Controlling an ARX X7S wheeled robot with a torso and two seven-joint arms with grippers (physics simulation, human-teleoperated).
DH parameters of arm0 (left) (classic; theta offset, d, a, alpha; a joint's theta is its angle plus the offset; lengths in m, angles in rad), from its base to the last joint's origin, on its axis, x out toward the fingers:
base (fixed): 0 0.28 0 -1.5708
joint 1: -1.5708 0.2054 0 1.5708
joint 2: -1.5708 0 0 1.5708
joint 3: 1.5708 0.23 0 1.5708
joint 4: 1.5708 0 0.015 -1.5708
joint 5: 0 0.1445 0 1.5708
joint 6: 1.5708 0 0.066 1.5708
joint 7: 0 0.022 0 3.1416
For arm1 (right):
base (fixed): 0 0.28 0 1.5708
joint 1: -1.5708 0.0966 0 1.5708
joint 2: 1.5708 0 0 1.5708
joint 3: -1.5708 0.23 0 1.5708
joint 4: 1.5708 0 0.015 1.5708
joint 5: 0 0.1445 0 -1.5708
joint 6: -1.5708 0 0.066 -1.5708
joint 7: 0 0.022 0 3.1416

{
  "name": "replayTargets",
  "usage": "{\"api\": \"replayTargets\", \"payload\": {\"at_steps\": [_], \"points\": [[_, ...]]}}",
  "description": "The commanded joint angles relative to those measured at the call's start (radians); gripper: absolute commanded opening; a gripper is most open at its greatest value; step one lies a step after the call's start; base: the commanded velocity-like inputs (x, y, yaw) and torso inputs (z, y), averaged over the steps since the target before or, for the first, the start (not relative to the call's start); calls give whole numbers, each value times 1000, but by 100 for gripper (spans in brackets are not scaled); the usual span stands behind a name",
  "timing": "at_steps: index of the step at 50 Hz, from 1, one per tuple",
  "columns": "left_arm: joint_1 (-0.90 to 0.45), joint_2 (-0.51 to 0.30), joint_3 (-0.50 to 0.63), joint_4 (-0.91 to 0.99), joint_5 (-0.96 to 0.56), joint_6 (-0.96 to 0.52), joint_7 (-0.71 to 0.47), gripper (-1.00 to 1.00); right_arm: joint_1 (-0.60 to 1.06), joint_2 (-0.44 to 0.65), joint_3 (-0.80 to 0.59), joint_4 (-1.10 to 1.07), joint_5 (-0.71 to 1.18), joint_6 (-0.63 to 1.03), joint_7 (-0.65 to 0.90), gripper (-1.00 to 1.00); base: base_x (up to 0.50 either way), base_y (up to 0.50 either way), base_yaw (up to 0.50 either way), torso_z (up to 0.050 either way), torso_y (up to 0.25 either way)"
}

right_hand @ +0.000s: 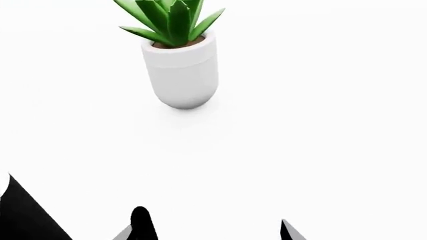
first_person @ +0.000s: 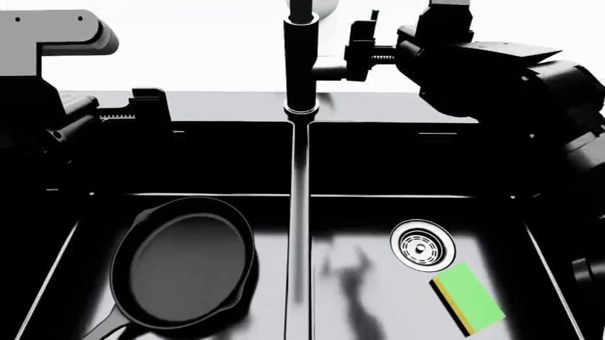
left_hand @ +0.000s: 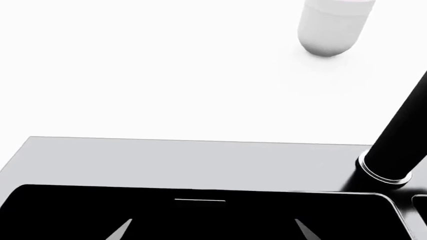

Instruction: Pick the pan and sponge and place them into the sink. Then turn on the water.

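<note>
Both arms matte black, blocky housings with faceted edges. Left arm [first_person: 57,120] carries a dark grey rounded link above its gripper; toothed rack strip along the left gripper [first_person: 142,113]. Right gripper [first_person: 364,53] shows a threaded screw bar. Fingertips [right_hand: 140,225] dark, wedge-shaped.

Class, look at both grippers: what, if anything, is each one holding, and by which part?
Nothing is held. The pan and sponge lie in the sink. The left gripper and right gripper hover empty, only the right one near the faucet.
</note>
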Motion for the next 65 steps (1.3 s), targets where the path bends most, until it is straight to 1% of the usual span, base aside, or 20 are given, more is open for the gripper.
{"api": "replayTargets", "payload": {"at_steps": [1, 7, 14, 18, 24, 33, 39, 43, 52, 59, 65], "points": [[15, -5, -1, 5, 6, 10, 4, 100, -5, -18, -5, 65, -16, -16, -23, 100, 0, 0, 0, 0, 0], [12, -9, -4, 7, 0, 9, 1, 100, -12, 23, 5, 28, -9, -13, 14, 100, 0, 0, 0, 0, 0], [3, -2, -3, 6, -3, 5, -5, 100, -36, 129, 34, -101, 30, 12, 94, 100, 0, 0, 0, 0, 0], [-9, 1, -2, 7, -12, -2, -15, 100, -44, 170, 47, -140, 46, 20, 118, 100, 0, 0, 0, 0, 0], [-12, 1, -2, 11, -16, -3, -21, 100, -48, 192, 54, -152, 51, 21, 124, 100, 0, 0, 0, 0, 0], [-5, -7, -6, 16, -17, 1, -17, 100, -46, 185, 51, -146, 47, 22, 118, 100, 0, 0, 0, 0, 0], [-12, -12, -9, 18, -26, -2, -21, 100, -45, 217, 69, -207, 68, 30, 135, 100, 0, 0, 0, 0, 0], [-25, -16, -14, 23, -40, -7, -29, 100, -43, 288, 99, -335, 119, 56, 193, 100, 0, 0, 0, 0, 0], [-42, -31, -25, 43, -65, -11, -52, 100, -49, 495, 184, -650, 283, 115, 349, 100, 0, 0, 0, 0, 0], [-100, -65, -48, 68, -119, -37, -87, 100, -66, 619, 237, -838, 400, 123, 432, 100, 0, 0, 0, 0, 0], [-110, -87, -61, 97, -145, -36, -100, 100, -92, 702, 266, -953, 472, 113, 475, 100, 0, 0, 0, 0, 0]]}}
